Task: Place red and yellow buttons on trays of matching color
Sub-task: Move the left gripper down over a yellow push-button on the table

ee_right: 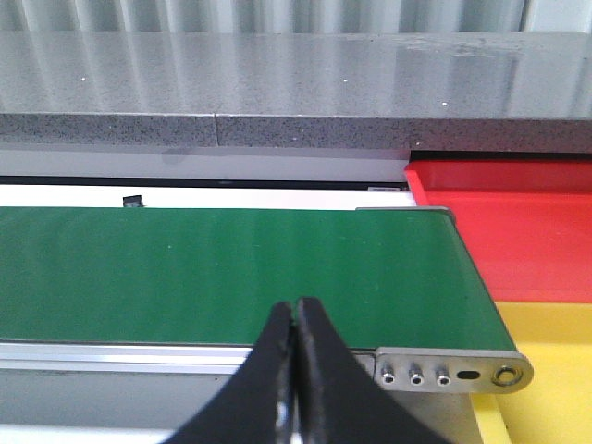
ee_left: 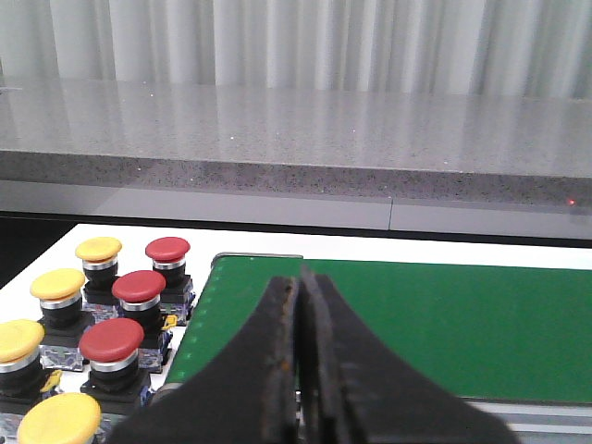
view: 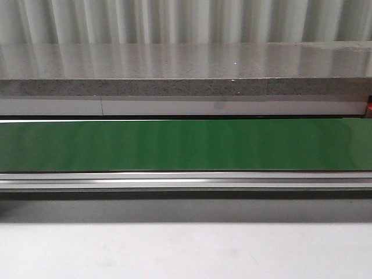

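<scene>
Nearest in the left wrist view: left pincer (ee_left: pixel 301 356) clenched, black fingers pressed together, grasping nothing. Likewise the right pincer (ee_right: pixel 294 370), clenched and empty, poised over the near edge of the long green conveyor belt (view: pixel 186 145).

Just beside the belt's left end, on the white tabletop (ee_left: pixel 55 250): cluster of mushroom-capped push buttons on black bases, among them a red-capped button (ee_left: pixel 139 289) closest to the belt and a yellow-capped button (ee_left: pixel 57 287) further out.

Beyond the belt's right end: flat red plastic tray (ee_right: pixel 527 231), flat yellow plastic tray (ee_right: pixel 546 370) touching it.

Probably the very start, no button lifted yet. Best approach: release the left fingers first, descend straight over one cap, grip below the cap on the base to avoid nudging neighbours.
</scene>
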`<action>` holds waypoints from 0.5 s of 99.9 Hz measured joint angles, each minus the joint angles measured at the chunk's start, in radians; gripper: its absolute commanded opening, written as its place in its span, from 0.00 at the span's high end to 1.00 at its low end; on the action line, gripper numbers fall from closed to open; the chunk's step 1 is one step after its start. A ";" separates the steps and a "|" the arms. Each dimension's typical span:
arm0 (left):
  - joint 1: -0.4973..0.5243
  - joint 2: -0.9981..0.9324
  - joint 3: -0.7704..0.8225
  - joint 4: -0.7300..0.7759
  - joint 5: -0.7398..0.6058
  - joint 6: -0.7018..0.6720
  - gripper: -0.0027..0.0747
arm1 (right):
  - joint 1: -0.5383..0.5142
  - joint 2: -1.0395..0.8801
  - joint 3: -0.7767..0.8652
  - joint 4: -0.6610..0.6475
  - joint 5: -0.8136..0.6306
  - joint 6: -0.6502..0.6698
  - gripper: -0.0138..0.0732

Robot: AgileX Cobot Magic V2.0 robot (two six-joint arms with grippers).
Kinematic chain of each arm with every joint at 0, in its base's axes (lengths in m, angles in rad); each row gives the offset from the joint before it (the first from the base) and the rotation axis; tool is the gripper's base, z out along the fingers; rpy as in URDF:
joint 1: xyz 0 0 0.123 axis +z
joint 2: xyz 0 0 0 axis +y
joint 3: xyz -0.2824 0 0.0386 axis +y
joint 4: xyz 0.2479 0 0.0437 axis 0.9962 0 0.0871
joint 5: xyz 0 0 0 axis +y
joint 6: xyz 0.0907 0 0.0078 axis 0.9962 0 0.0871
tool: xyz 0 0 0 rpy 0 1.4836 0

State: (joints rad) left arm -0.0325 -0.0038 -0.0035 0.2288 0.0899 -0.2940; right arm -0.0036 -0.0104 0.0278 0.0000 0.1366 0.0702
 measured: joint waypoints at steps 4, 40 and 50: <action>0.000 0.000 0.000 0.000 0.000 0.000 0.99 | 0.000 0.000 0.000 0.000 0.000 0.000 0.92; 0.000 0.000 0.000 0.000 -0.033 0.000 0.99 | 0.000 0.000 0.000 0.000 0.000 0.000 0.92; 0.000 0.000 0.000 0.000 -0.071 0.000 0.99 | 0.000 0.000 0.000 0.000 0.000 0.000 0.92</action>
State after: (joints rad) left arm -0.0325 -0.0038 -0.0035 0.2288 0.0189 -0.2940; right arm -0.0036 -0.0104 0.0278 0.0000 0.1366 0.0702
